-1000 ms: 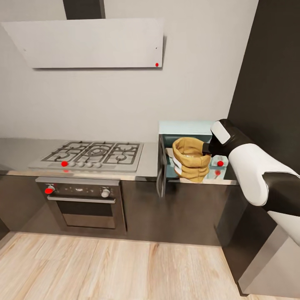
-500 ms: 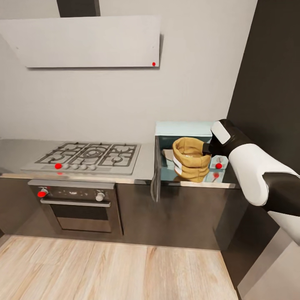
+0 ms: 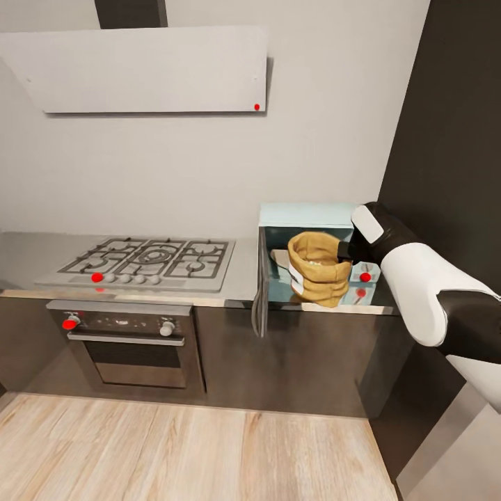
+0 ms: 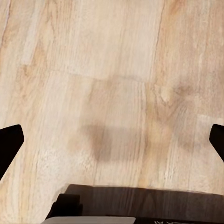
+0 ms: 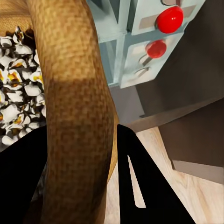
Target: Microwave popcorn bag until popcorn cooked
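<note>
The mustard-tan popcorn bag hangs in the mouth of the mint-blue microwave, whose door stands open to the left. My right gripper is shut on the bag's rolled rim at its right side. In the right wrist view the rim runs between my black fingers, with pale popcorn inside the bag and the microwave's red-marked knobs beyond. My left gripper is open over the wood floor, nothing between its tips.
The grey countertop carries a steel gas hob left of the microwave. Below it is a dark oven. A dark tall cabinet rises to the right, close to my right arm. An extractor hood hangs above.
The head camera shifted, sliding the scene left. The bag has edged a little further toward the microwave's inside, with the right gripper still shut on its rim.
</note>
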